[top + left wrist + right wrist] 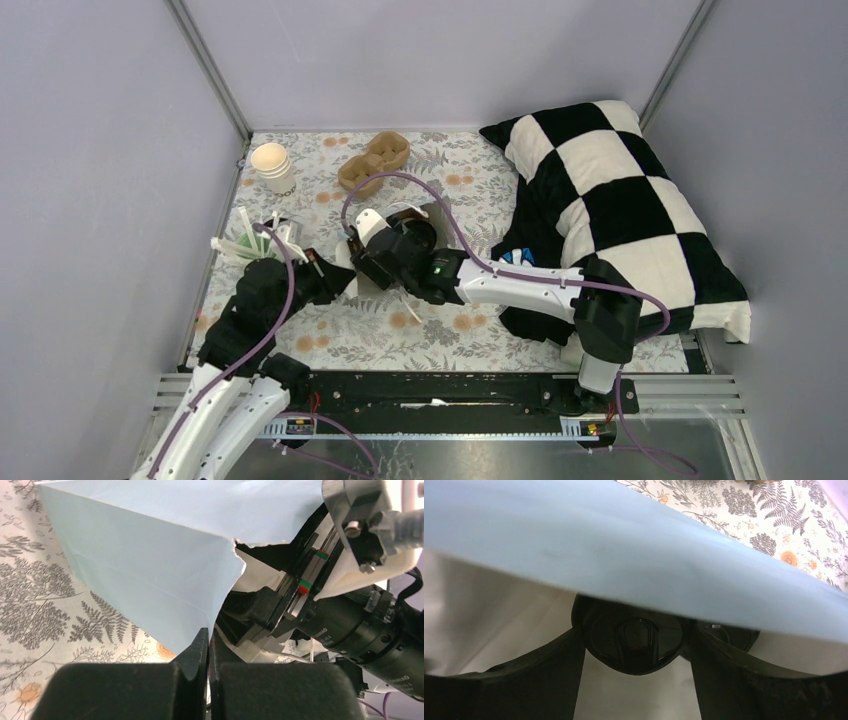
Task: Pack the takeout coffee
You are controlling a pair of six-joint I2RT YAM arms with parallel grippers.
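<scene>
The blue bag [150, 555] stands upright in the middle of the floral table; in the top view only bits of it [432, 216] show round my right gripper. My left gripper [208, 636] is shut on the bag's edge at its mouth, and it also shows in the top view [335, 281]. My right gripper [636, 647] reaches inside the bag, its fingers close against both sides of a takeout coffee cup's black lid [636, 637]. A second black lid [734, 632] shows just to the right of it, under the bag's rim [674, 555].
A stack of lidless cream cups [272, 165] stands at the back left. A brown cardboard cup carrier [375, 162] lies behind the bag. A mint-green cup with white sticks [255, 243] stands by my left arm. A black-and-white checked pillow [610, 210] fills the right side.
</scene>
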